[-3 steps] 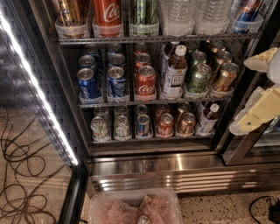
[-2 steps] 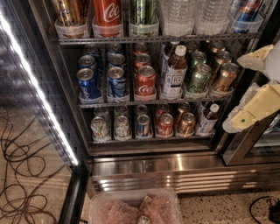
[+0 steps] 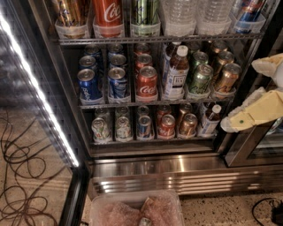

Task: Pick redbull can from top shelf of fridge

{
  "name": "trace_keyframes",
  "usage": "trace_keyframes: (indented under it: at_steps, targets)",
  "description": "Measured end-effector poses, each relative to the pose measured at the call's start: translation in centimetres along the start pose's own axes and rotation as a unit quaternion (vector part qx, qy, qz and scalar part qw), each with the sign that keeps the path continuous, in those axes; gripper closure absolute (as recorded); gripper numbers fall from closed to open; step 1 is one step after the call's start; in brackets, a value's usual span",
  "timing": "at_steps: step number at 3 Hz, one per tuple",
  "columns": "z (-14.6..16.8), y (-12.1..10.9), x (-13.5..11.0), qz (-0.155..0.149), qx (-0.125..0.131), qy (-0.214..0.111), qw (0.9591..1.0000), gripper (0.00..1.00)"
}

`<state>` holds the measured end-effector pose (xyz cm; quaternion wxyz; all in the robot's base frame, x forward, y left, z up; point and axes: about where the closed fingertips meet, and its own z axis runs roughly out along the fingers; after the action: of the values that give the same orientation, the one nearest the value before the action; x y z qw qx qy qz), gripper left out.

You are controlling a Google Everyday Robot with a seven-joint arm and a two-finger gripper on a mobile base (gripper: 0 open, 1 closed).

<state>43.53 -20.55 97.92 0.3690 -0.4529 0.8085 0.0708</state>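
The redbull can (image 3: pixel 248 10), slim, blue and silver with a red marking, stands in a translucent cup at the far right of the top shelf (image 3: pixel 154 39); its top is cut off by the picture's edge. The fridge (image 3: pixel 168 165) stands open in front of me. My gripper (image 3: pixel 241 96), with cream-coloured fingers (image 3: pixel 254 115), is at the right edge by the fridge's right frame, level with the middle shelf and well below the can. Its fingers are spread apart and hold nothing.
The top shelf also holds a gold can (image 3: pixel 70 11), a Coca-Cola can (image 3: pixel 107 11), a green can (image 3: pixel 144 11) and water bottles (image 3: pixel 179 13). Pepsi, Coca-Cola, green and gold cans (image 3: pixel 89 84) and bottles fill the middle rack. A lit LED strip (image 3: pixel 40 95) runs down the open door at left. Cables (image 3: pixel 22 176) lie on the floor, with a plastic bin (image 3: pixel 137 209) below.
The gripper has drifted a little to the left, toward the fridge's right frame. The cans and bottles have not moved.
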Motion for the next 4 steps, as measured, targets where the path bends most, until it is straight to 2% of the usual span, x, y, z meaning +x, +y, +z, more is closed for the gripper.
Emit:
trace_keyframes:
  at_steps: [1,2,3,4]
  targets:
    - [-0.8,-0.5,0.1,0.089,0.047,-0.076,0.9921,0.00]
    - [-1.6,-2.0,-1.4,0.113,0.076,-0.116,0.9839,0.00]
    - [-1.6,-2.0,-1.5,0.112,0.076,-0.116,0.9840,0.00]
    - [-1.2,-3.0,-2.2,0.112,0.092,-0.129,0.9810,0.00]
